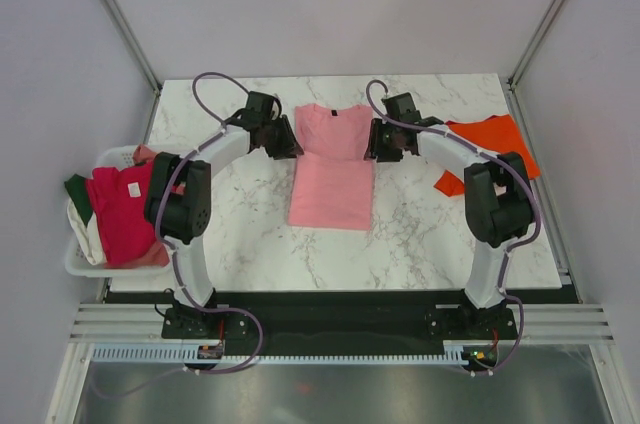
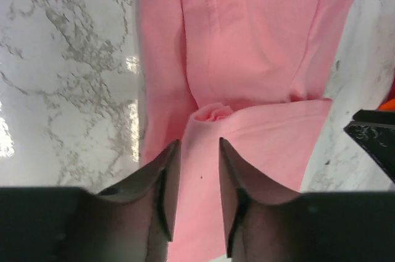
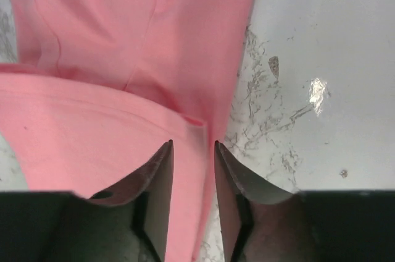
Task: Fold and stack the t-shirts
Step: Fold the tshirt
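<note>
On the counter (image 1: 240,234), pink t-shirt (image 1: 332,169) lay lengthwise between your left claw (image 2: 199,143) and right claw (image 3: 193,143).
Both stood slightly parted over its side folds.

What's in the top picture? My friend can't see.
A partly folded pink t-shirt lies between the left end effector and right end effector. An orange t-shirt lies right; a basket of shirts sits left.

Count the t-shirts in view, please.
5 at least: a pink t-shirt in the middle of the table, an orange t-shirt at the right, and a red t-shirt, a dark green t-shirt and a cream t-shirt in the basket at the left; more may be hidden there.
</note>
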Controlling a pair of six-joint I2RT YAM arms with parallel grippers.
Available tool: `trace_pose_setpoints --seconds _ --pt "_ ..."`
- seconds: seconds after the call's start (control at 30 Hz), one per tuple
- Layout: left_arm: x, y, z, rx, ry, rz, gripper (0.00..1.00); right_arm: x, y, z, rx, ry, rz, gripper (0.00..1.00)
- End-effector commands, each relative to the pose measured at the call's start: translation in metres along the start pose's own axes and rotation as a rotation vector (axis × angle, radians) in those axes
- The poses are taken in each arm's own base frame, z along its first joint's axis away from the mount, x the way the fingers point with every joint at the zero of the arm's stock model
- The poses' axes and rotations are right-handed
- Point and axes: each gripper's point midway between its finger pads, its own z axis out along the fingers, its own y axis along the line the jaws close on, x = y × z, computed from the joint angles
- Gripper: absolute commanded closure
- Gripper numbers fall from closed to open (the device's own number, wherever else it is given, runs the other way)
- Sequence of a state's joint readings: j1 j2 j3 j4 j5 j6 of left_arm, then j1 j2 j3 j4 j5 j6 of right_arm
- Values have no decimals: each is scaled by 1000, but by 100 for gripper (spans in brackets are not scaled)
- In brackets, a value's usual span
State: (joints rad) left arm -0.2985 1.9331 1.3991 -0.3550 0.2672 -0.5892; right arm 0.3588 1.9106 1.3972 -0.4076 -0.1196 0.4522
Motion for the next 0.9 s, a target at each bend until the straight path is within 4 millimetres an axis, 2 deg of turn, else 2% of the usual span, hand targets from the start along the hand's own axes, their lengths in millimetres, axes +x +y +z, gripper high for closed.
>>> trace_pose_setpoints --seconds 0.0,0.07,0.1,0.13,0.23,0.33,0.37,0.43,0.47,0.5,0.53,0.6,0.7,0.73,0.87 --pt "-16 -2 8 8 -28 13 57 -11 -3 6 5 -9 -5 46" --pt "-16 4 3 -21 -45 11 45 -10 -3 2 -1 -22 -3 32" --pt "-14 6 1 -27 -51 14 41 -9 -3 -1 -3 -26 -3 32" --pt "-15 7 -3 -33 -64 17 40 -11 -2 -8 -5 -45 -9 31" --pt "-7 7 -17 -28 -75 22 39 -1 -10 -11 10 -41 -5 30" --pt "6 11 -26 -22 -65 6 39 11 -18 -4 8 -9 10 30" --pt "17 16 -27 -30 -45 -3 39 11 -20 -2 5 -7 15 30" --pt "21 13 -37 -13 -58 -1 29 14 -23 4 -4 8 27 31" --pt "30 18 -38 -12 -54 -2 22 13 -21 7 -23 8 32 33" --pt "28 13 -48 6 -79 5 15 15 -23 11 -24 18 38 36" --pt "30 14 -51 11 -85 3 14 12 -22 13 -30 15 39 39" --pt "38 18 -56 8 -85 -4 2 11 -23 18 -45 25 49 42" --pt "46 17 -67 25 -92 -15 0 10 -30 31 -45 47 61 51" --pt "46 14 -71 44 -99 -23 0 3 -29 32 -53 37 65 53" --pt "62 18 -71 75 -81 -53 0 -8 -37 43 -63 44 84 57"
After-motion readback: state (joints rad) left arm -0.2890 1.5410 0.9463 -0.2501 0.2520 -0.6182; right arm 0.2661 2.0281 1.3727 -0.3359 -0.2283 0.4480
